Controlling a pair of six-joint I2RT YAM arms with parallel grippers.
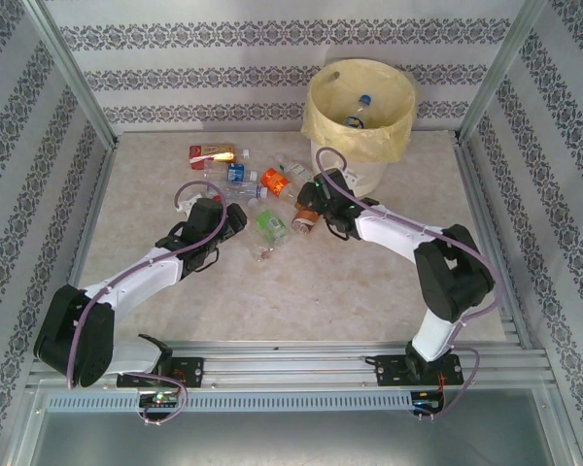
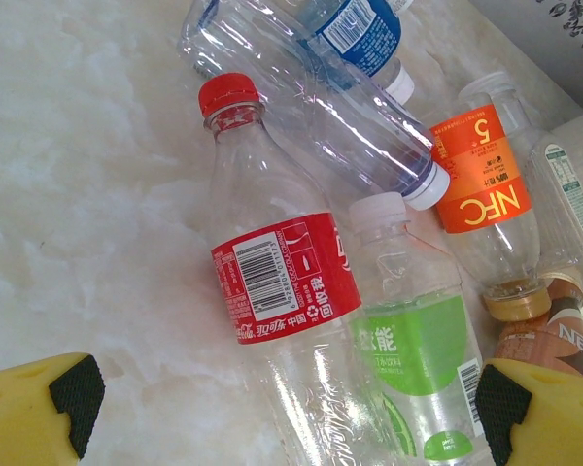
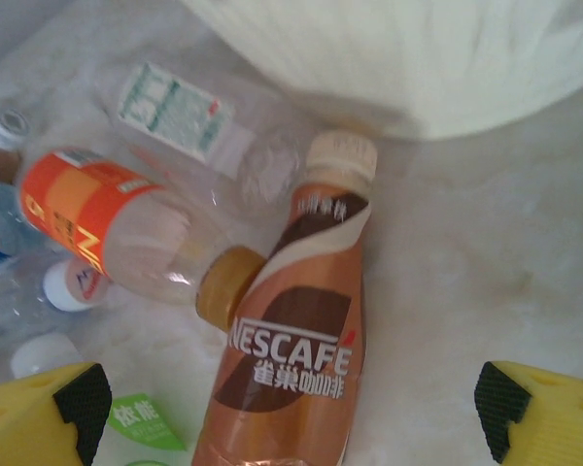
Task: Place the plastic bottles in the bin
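Right fingers (image 3: pixel 53 413), spread wide, straddle the brown, cream-capped Nescafé plastic bottle (image 3: pixel 291 349), which lies on the marbled worktop (image 3: pixel 466 252) near the round cream bin (image 3: pixel 418 58). Left fingers (image 2: pixel 63 398), likewise apart, hover over the red-labelled clear bottle (image 2: pixel 282 282). Advisable: descend squarely across the brown bottle's body, clear of the orange-labelled bottle (image 3: pixel 107 218) touching it.

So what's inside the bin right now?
Inside the bin, against the yellow bag liner, one clear bottle with a blue cap shows. The bin's near wall covers the bottom, so anything lying lower cannot be seen.
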